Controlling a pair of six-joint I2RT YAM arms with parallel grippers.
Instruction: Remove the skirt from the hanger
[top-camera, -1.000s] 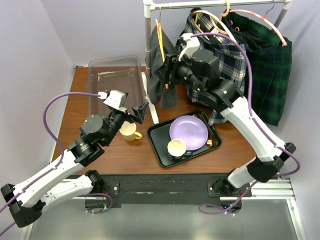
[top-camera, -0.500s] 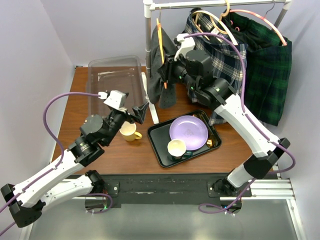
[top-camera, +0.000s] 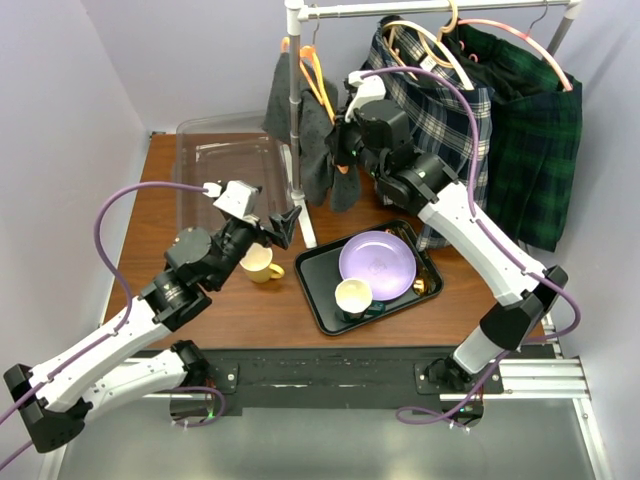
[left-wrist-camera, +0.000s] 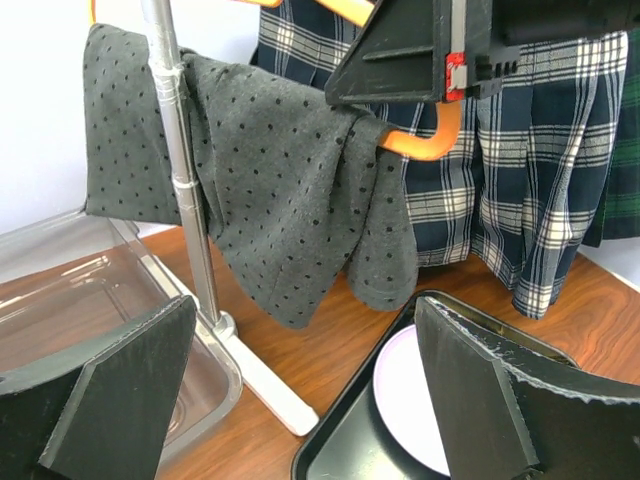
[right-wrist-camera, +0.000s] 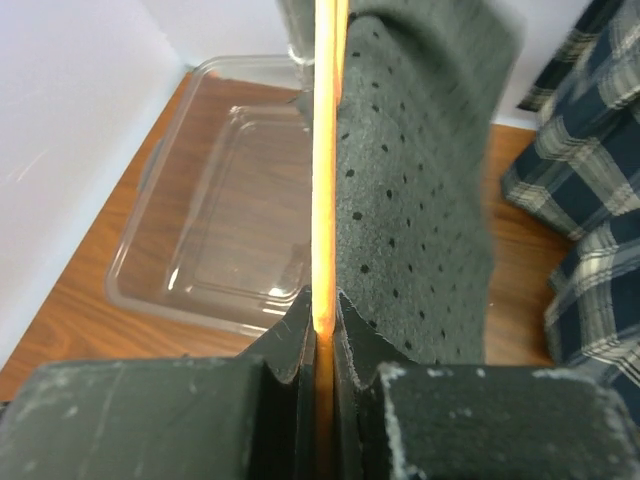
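Observation:
A grey dotted skirt hangs from an orange hanger at the left end of the clothes rack, draped partly around the rack's upright pole. My right gripper is shut on the hanger's lower end. The right wrist view shows the orange hanger pinched between the right gripper jaws, with the skirt just right of it. My left gripper stands open high over the table. In its view the left gripper holds nothing, and the skirt and hanger tip hang ahead.
A clear plastic bin sits at the back left. A yellow mug stands by the left gripper. A black tray holds a purple plate and a cup. Plaid skirts and a dark green one hang to the right.
My right gripper closed onto the orange hanger and shifted it left and slightly down, swinging the grey skirt across the rack pole. The left arm barely moved.

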